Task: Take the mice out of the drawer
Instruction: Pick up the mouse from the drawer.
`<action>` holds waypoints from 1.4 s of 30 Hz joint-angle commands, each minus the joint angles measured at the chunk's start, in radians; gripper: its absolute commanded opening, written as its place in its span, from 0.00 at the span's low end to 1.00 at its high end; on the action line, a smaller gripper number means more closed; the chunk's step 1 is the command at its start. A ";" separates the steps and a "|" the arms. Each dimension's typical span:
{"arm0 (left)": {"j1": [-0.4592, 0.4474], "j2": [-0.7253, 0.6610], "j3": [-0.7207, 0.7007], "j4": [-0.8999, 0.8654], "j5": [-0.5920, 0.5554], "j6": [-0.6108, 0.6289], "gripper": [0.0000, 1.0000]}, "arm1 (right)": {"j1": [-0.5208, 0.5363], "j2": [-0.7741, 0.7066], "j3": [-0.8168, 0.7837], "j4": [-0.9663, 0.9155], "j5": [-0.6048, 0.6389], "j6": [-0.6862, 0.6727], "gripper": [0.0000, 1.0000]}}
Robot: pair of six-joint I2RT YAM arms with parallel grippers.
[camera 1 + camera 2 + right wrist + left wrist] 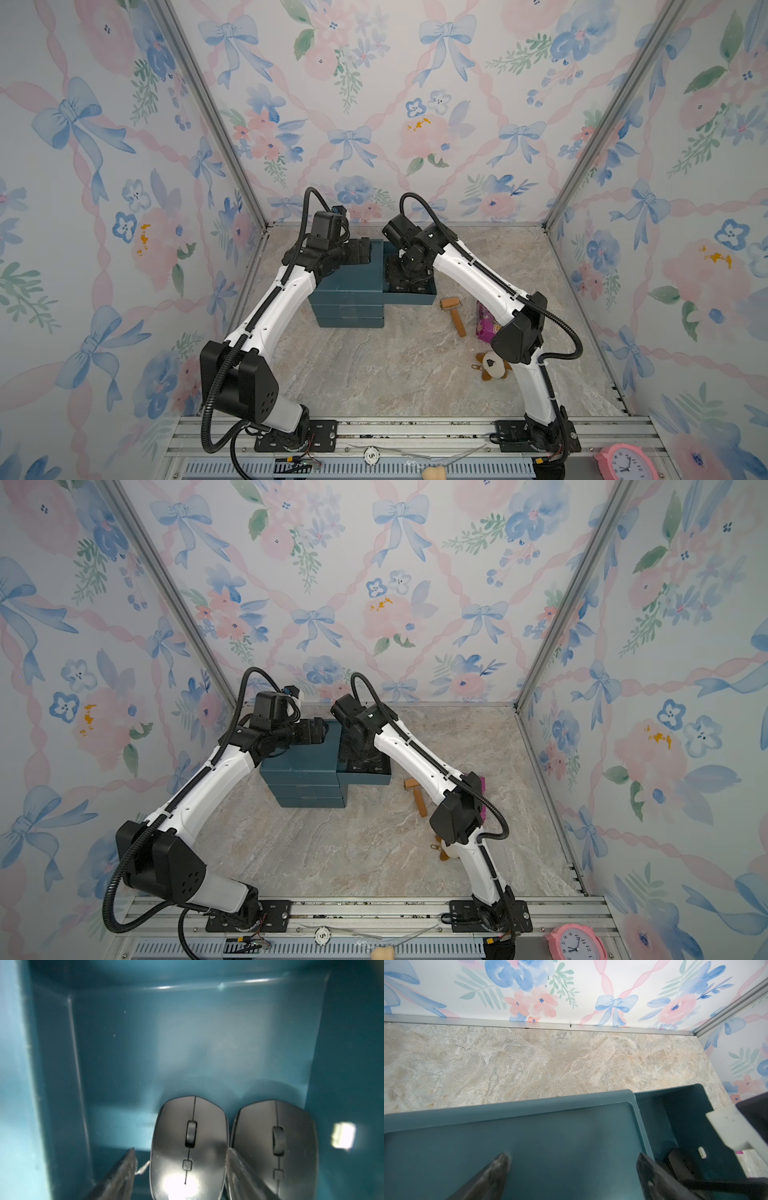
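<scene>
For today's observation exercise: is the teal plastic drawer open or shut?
Open: the drawer juts from its teal cabinet, two black oval mice lying inside.

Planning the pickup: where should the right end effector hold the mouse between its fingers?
Across its long sides, from above. The mouse lies flat, buttons up, narrowest across; the second mouse sits close beside it, so one finger gets little room.

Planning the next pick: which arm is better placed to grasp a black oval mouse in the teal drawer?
Right: right gripper straddles a black oval mouse inside the teal drawer; left gripper is outside it.
</scene>
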 commanded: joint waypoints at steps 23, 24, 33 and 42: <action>0.030 0.005 -0.015 -0.039 0.018 0.020 0.98 | 0.050 -0.011 -0.131 0.064 0.064 -0.103 0.68; 0.032 0.007 -0.012 -0.040 0.020 0.020 0.98 | 0.052 -0.004 -0.126 0.060 0.071 -0.106 0.66; 0.042 0.000 -0.012 -0.039 0.026 0.017 0.98 | 0.052 0.016 0.036 0.034 0.144 -0.102 0.41; 0.054 -0.021 -0.010 -0.038 0.037 0.015 0.98 | 0.047 -0.041 0.059 0.045 0.217 -0.073 0.35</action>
